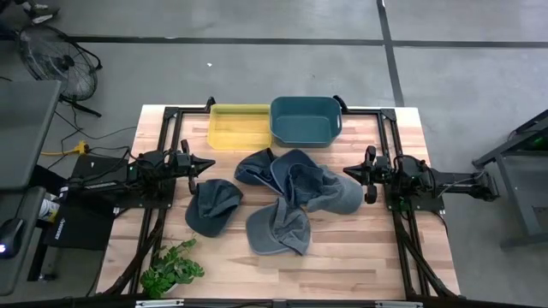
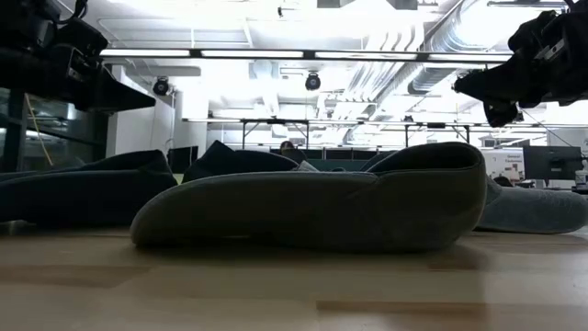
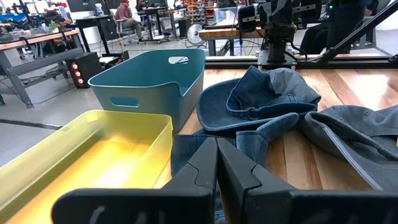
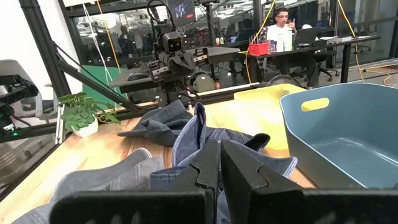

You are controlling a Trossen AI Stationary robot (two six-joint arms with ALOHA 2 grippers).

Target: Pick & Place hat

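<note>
High view shows the hats (image 1: 287,192) heaped at the table's middle, not yet sorted — left gripper (image 1: 204,165) and right gripper (image 1: 353,174), fingers pressed together and empty, wait at the side edges.

I count five hats (image 1: 291,192) heaped on my table. Two bins behind them: one yellow bin (image 1: 239,126), one teal bin (image 1: 306,121). One potted plant (image 1: 171,269).

Grey concrete floor (image 1: 282,21) with dark seam lines, standing fan (image 1: 60,64) far left, bright ceiling strip lights (image 2: 276,53), desks (image 4: 311,46) beyond, possibly glass partitions.
</note>
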